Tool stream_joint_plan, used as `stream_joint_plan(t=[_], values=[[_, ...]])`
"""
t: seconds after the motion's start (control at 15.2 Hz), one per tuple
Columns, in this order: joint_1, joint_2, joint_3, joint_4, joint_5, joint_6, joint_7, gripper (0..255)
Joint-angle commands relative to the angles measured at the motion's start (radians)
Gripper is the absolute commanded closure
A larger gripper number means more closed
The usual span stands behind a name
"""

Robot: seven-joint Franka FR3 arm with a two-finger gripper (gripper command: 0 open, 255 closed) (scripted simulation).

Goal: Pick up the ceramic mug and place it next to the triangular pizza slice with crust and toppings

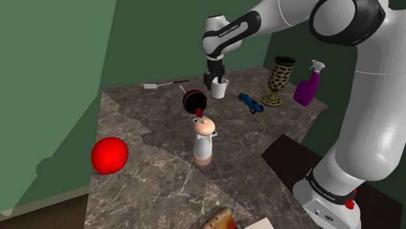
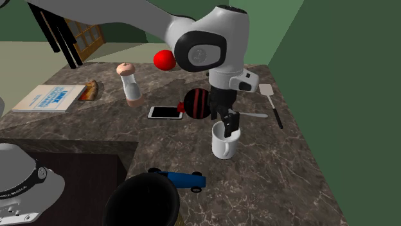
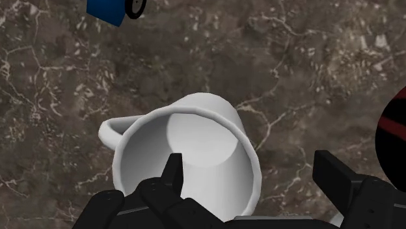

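Mug (image 1: 219,88), plain white, cylindrical, one handle: upright on dark marbled countertop (image 1: 149,170), just beside black ball with red stripes (image 1: 194,100). All-black two-finger gripper (image 3: 250,164): fingers apart, one inside the cup, the other outside its wall on the ball's side, not clamped. Triangular crusted pizza slice (image 1: 220,220): well apart from ball, beyond pink-and-white shaker (image 1: 204,140).

Hazards, as judged:
- Closing may nudge mug or ball.
- A single-wall pinch may let mug swing or slip.
- The carry may clip shaker.
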Motion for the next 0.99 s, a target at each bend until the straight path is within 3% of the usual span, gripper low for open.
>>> stream_joint_plan(t=[0.0,0.26,0.33,0.92], values=[[0.0,0.002,0.0,0.001,0.0,0.001,0.0,0],[0.0,0.001,0.0,0.001,0.0,0.001,0.0,0],[0.0,0.001,0.0,0.001,0.0,0.001,0.0,255],[0.0,0.002,0.0,0.001,0.0,0.001,0.0,255]])
